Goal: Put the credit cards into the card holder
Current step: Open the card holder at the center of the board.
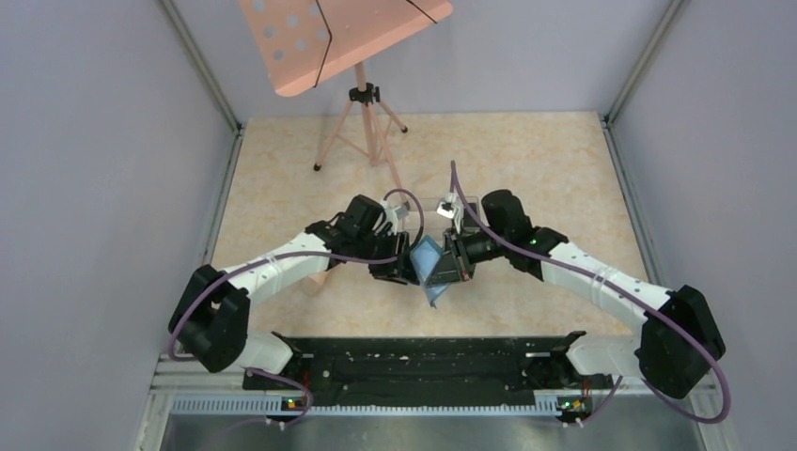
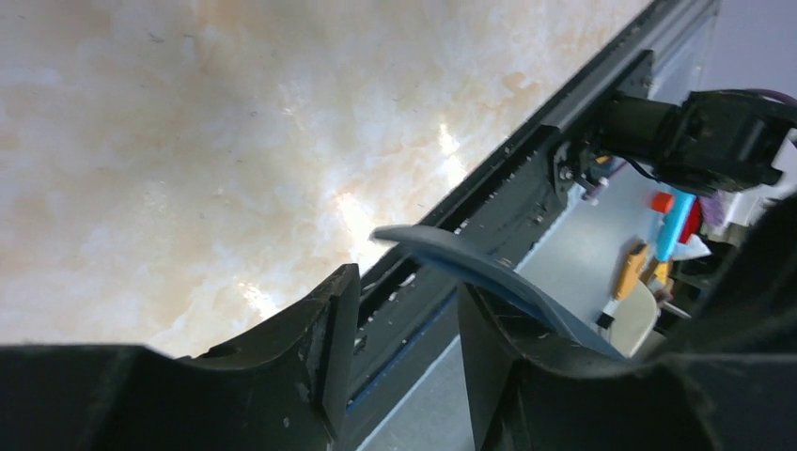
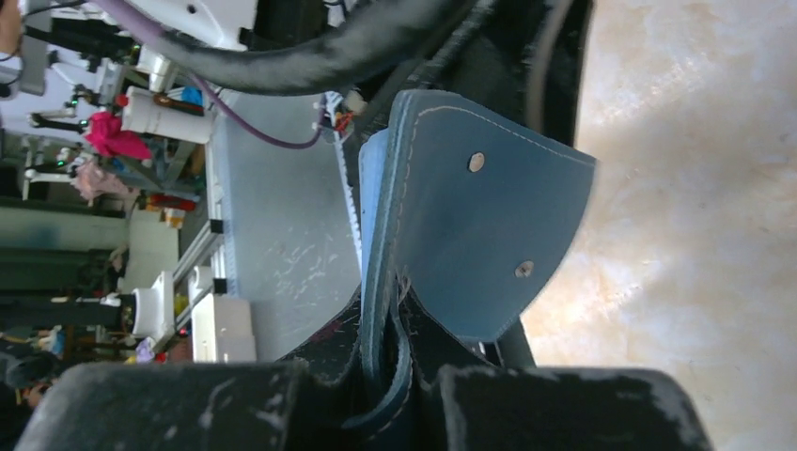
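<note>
The card holder (image 1: 430,263) hangs above the table at the centre of the top view, long axis pointing to the lower edge, pinched by the right gripper (image 3: 383,331), while the left gripper (image 2: 406,301), just left of it, gapes half open, grasping nothing.

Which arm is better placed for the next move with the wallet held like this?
Left: the left claw is open, gripping nothing; the right claw is clamped on the teal wallet.
</note>
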Robot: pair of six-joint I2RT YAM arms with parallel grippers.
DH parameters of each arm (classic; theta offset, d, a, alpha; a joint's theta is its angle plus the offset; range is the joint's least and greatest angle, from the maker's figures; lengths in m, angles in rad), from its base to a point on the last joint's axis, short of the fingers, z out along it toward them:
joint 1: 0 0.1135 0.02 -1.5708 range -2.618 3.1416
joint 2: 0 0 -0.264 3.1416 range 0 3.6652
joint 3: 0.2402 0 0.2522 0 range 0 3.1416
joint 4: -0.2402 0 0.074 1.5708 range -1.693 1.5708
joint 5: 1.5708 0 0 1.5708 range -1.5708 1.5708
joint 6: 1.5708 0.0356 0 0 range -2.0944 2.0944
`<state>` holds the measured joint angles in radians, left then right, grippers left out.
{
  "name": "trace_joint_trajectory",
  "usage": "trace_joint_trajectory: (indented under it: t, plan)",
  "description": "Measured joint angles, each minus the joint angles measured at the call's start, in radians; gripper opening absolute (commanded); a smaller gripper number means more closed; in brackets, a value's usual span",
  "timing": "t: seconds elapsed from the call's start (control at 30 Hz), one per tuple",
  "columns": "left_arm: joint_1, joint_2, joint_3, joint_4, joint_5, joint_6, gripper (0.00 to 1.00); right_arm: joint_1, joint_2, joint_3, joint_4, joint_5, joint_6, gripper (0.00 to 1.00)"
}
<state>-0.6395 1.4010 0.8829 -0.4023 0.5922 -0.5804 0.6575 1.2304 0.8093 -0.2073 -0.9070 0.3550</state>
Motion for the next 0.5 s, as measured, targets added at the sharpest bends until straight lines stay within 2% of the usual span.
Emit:
trace_joint_trajectory:
  t: [0.07,0.13,0.5]
  plan:
    - [-0.007,0.012,0.000,0.003,-0.034,-0.008,0.61,0.000,-0.002,-0.016,0.040,-0.028,0.034,0.00]
    - [-0.013,0.018,0.000,0.008,-0.069,-0.019,0.65,0.001,-0.008,-0.031,0.074,-0.055,0.061,0.00]
    - [-0.060,0.017,0.014,0.029,-0.237,-0.065,0.67,0.000,-0.027,-0.096,0.182,-0.104,0.143,0.00]
